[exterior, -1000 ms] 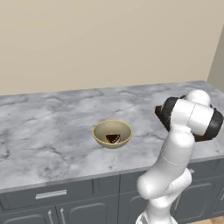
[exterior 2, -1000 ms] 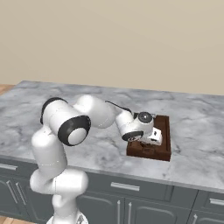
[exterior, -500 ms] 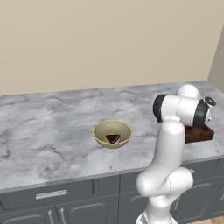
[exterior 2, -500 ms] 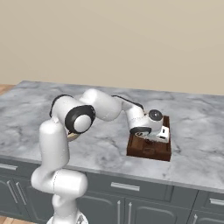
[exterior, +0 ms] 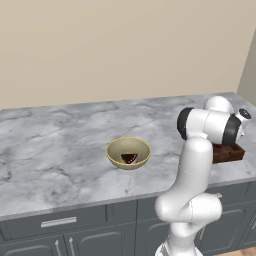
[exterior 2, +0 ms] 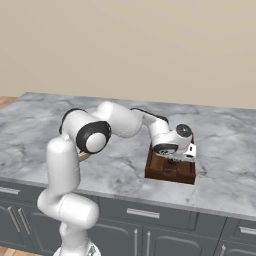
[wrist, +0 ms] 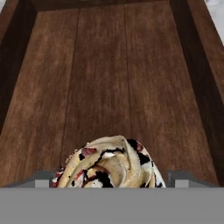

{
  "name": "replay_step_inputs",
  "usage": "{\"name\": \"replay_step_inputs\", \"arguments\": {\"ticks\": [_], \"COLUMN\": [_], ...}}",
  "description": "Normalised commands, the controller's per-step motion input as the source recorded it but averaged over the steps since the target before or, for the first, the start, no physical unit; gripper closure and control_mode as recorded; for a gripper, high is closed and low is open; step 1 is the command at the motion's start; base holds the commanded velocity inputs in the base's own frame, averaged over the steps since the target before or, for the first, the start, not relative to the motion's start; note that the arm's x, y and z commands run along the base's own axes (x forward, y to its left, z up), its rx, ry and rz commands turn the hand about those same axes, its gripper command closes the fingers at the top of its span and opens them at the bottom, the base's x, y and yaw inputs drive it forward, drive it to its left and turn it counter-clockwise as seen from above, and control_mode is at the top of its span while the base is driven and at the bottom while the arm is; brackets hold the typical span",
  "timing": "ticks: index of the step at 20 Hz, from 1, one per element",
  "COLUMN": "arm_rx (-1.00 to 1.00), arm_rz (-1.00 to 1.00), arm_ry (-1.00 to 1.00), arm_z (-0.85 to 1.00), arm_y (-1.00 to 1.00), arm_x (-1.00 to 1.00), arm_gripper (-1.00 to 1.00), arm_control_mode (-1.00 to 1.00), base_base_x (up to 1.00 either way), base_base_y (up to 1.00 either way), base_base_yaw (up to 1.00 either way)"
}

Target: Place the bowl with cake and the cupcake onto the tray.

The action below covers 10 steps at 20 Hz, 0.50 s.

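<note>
One cupcake [wrist: 109, 164] up close on tray [wrist: 100, 78] wood

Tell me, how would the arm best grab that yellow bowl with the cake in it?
Probably by the bowl's rim, coming straight down from above with one finger inside and one outside. It is wide and shallow, likely too broad to span, and the cake sits mid-bowl, leaving the rim free.

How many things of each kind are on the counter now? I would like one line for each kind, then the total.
Bowl: 1
Cake slice, in the bowl: 1
Tray: 1
Cupcake, on the tray: 1
Total: 4
</note>
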Motion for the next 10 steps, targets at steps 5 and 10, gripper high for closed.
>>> {"name": "replay_step_inputs", "arguments": {"ticks": [5, 10], "arm_rx": [0.00, 0.00], "arm_rz": [0.06, 0.02], "arm_ry": [0.00, -0.03], "arm_z": [0.05, 0.43], "arm_y": [0.21, 0.31], "arm_x": [-0.16, -0.18], "arm_gripper": [-1.00, -1.00], "arm_control_mode": [-1.00, -1.00], "base_base_x": [0.00, 0.00], "base_base_y": [0.00, 0.00], "base_base_yaw": [0.00, 0.00]}}
